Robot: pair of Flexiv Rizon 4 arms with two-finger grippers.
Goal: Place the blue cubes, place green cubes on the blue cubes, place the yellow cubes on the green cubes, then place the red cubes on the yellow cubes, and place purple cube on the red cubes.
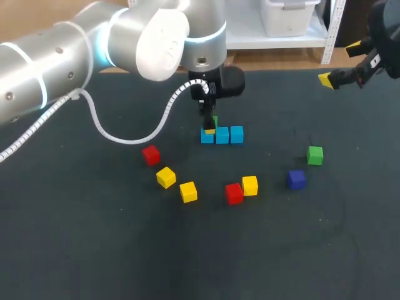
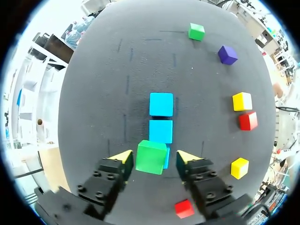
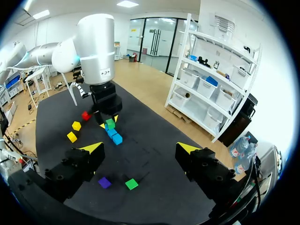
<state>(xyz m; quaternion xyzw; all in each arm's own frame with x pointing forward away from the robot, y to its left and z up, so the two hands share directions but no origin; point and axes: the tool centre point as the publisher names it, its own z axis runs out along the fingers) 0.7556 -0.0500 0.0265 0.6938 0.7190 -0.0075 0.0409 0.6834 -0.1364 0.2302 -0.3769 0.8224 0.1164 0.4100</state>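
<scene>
- The left arm (image 1: 75, 56) fills the far left side and reaches out over the middle of the desk (image 1: 94, 250).
- The right gripper (image 3: 140, 149) hangs wide and empty, well apart from every cube, off by the desk's far edge.
- The left gripper (image 2: 154, 158) stands part open, one finger on either side of a green cube (image 2: 150, 155). A gap shows at one finger, so I judge it is not clamped.
- Three blue cubes (image 2: 161, 131) lie in a row with small gaps, running straight ahead of the left gripper. The green cube rests on the nearest one.
- Three yellow cubes (image 1: 188, 191) and two red cubes (image 1: 234, 193) lie loose beside the left gripper.
- A second green cube (image 1: 315, 155) and the purple cube (image 1: 296, 179) sit far ahead of it, off to the same side.
- Progress looks early. The blue layer is down and the first green is on. The other green and the yellow, red and purple layers are not yet stacked.
</scene>
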